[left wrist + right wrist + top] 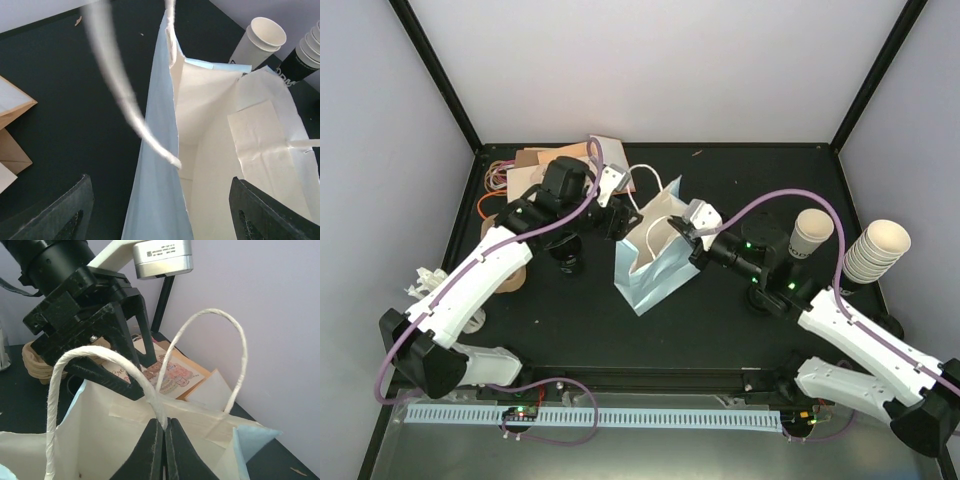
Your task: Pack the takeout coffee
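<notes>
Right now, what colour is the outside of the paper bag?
Light blue, with a white inside; the bag shows best in the left wrist view.

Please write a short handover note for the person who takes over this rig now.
Left tool: open, one finger on each side of a bag wall, not gripping.
Right tool: shut on one of the bag's handles.
Coffee: not in the part of the bag that shows; I cannot pick it out elsewhere.
Done: bag mouth open. Left: grasp coffee, put it in the bag.
</notes>
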